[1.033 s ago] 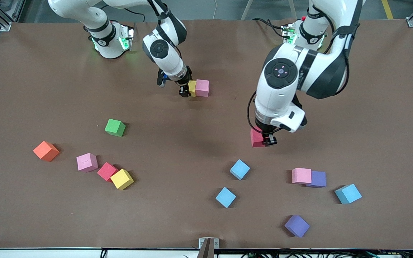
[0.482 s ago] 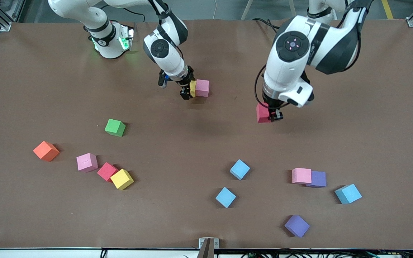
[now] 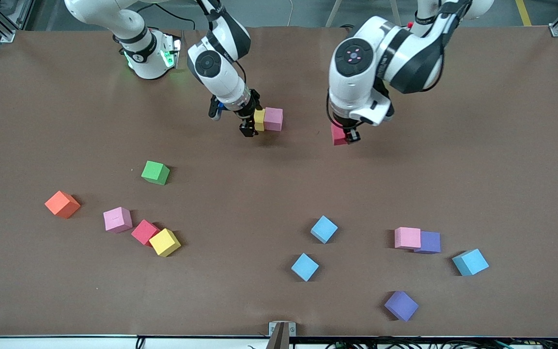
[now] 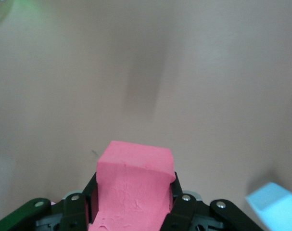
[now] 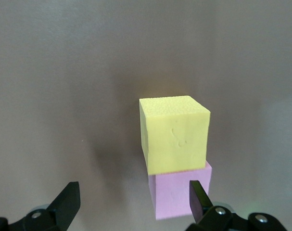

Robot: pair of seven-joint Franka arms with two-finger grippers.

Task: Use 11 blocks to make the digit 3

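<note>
Left claw [image 3: 344, 137] clamped a red block [image 3: 338, 135] above the surface [image 3: 279, 194]. Right claw [image 3: 249, 127] hung wide open, empty, beside the touching yellow block [image 3: 259, 119] and pink block [image 3: 273, 118].

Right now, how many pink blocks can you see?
3. One pink block touches the yellow block near the robots; one lies beside the red block; one touches a purple block. None seems hidden.

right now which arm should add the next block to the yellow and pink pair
Left, probably: the left gripper already holds a red block above the table near the pair; the right gripper is open and empty beside it.
</note>
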